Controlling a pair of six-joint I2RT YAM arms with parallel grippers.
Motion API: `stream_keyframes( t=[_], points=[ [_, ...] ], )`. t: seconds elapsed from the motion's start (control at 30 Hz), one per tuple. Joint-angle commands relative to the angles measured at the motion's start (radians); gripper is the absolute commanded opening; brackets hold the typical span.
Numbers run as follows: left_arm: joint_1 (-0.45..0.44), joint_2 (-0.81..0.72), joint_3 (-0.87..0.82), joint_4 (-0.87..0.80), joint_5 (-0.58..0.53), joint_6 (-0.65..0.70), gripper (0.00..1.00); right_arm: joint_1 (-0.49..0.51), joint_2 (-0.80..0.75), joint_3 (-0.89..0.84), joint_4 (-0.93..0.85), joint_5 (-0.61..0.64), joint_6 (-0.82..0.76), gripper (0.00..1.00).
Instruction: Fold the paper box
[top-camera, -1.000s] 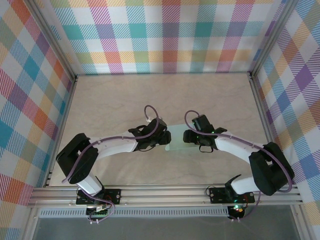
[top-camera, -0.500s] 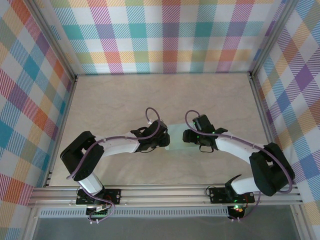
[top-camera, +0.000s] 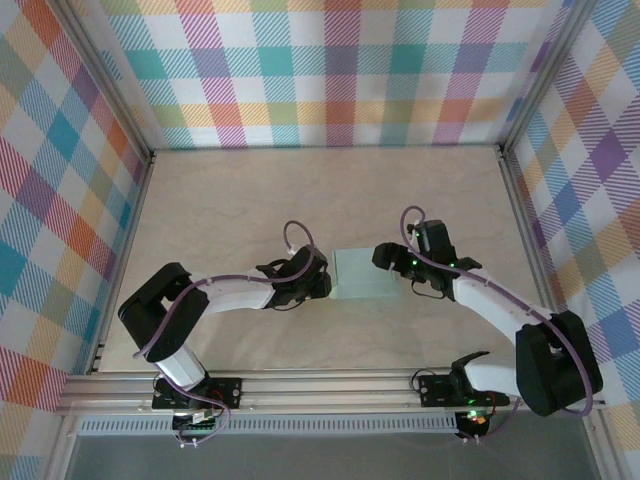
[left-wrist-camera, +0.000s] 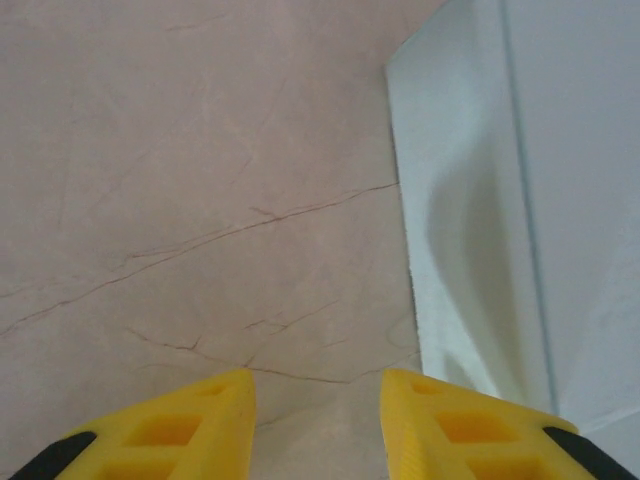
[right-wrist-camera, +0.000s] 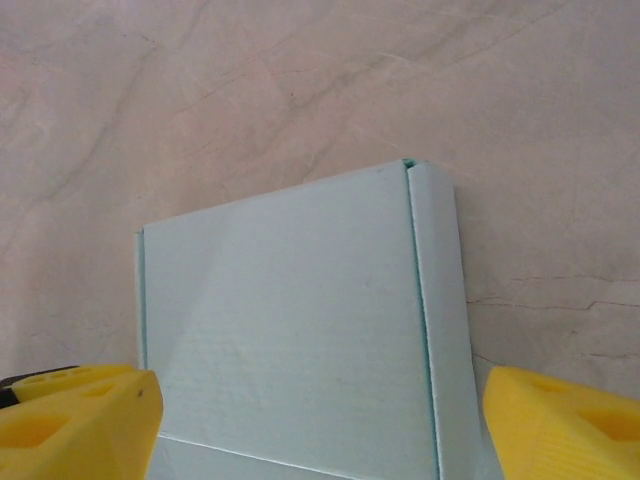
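The paper box (top-camera: 366, 273) is a closed flat pale mint rectangle lying on the table between the two arms. In the right wrist view the paper box (right-wrist-camera: 300, 330) sits between the spread yellow fingers (right-wrist-camera: 70, 420), untouched; my right gripper (right-wrist-camera: 320, 425) is open just to the box's right. My left gripper (left-wrist-camera: 318, 425) is open over bare table at the box's left edge, and the paper box (left-wrist-camera: 520, 200) lies along the right side of that view. Its right finger (left-wrist-camera: 470, 430) is close to the box's side wall. In the top view my left gripper (top-camera: 322, 283) and right gripper (top-camera: 385, 258) flank the box.
The pale marbled table (top-camera: 250, 200) is walled by plaid panels on three sides, with an aluminium rail (top-camera: 320, 385) along the near edge. Purple cables loop over both wrists.
The box has gone from partly raised under the grippers to lying flat and closed. Both grippers have backed off it, the right arm lifting away upward and the left slightly lower.
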Motion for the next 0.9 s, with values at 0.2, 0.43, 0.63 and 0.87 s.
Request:
stream_keyframes(
  t=[0.2, 0.43, 0.63, 0.87],
  points=[
    [0.010, -0.119, -0.047, 0.053, -0.014, -0.012, 0.45, -0.086, 0.053, -0.037, 0.040, -0.138, 0.029, 0.85],
    [0.012, -0.090, 0.026, 0.044, 0.024, 0.019, 0.48, -0.097, 0.044, -0.061, 0.051, -0.149, 0.042, 0.84],
    [0.013, -0.015, 0.039, 0.082, 0.051, 0.005, 0.48, -0.100, 0.038, -0.057, 0.038, -0.155, 0.047, 0.84],
    [0.013, 0.009, 0.026, 0.092, 0.050, 0.001, 0.46, -0.104, 0.042, -0.051, 0.038, -0.179, 0.044, 0.84]
  ],
)
